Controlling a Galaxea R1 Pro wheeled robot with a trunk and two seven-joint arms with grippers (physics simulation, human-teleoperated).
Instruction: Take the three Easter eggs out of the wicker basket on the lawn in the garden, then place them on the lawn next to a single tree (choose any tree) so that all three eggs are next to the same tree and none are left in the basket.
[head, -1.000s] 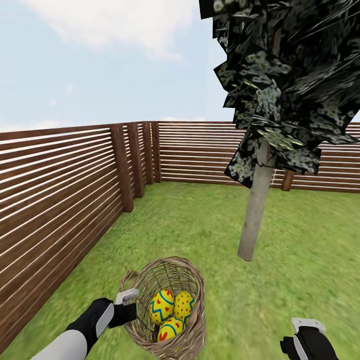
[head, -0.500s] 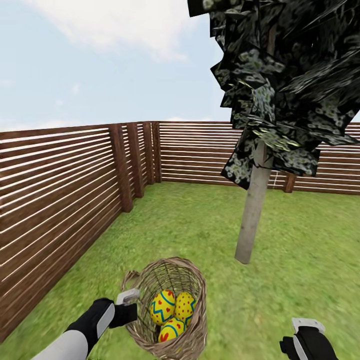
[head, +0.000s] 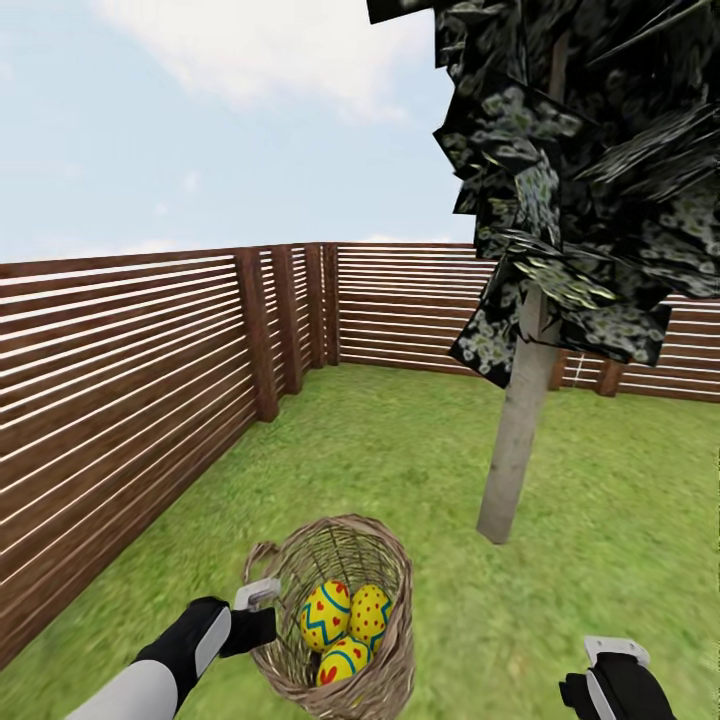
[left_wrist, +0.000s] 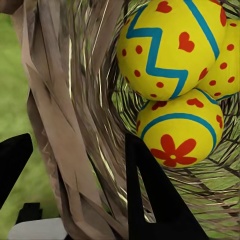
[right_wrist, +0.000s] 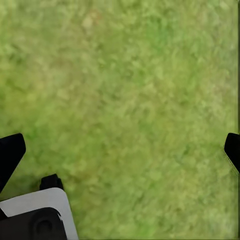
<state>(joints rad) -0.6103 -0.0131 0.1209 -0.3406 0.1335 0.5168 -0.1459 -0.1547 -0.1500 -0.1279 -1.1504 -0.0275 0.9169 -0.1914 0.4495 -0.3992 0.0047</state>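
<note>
Three yellow Easter eggs (head: 342, 630) with red and blue patterns lie inside the brown wicker basket (head: 395, 570). They fill much of the left wrist view, eggs (left_wrist: 172, 55) behind the woven wall. My left gripper (head: 262, 612) is shut on the basket's near-left wall, one finger (left_wrist: 150, 200) inside and the other outside. The tree (head: 515, 440), with a pale trunk and a dark mottled crown, stands on the lawn (head: 400, 450) to the right beyond the basket. Low at the right, my right gripper (head: 612, 668) is open over bare grass (right_wrist: 125, 100).
A brown slatted fence (head: 130, 380) runs along the left side and across the back, meeting in a corner (head: 320, 300). Open grass lies between the basket and the tree trunk and spreads to the right.
The whole view has shifted a little: the fence corner and tree trunk now sit slightly further right. The basket, eggs and both grippers keep their places in the picture.
</note>
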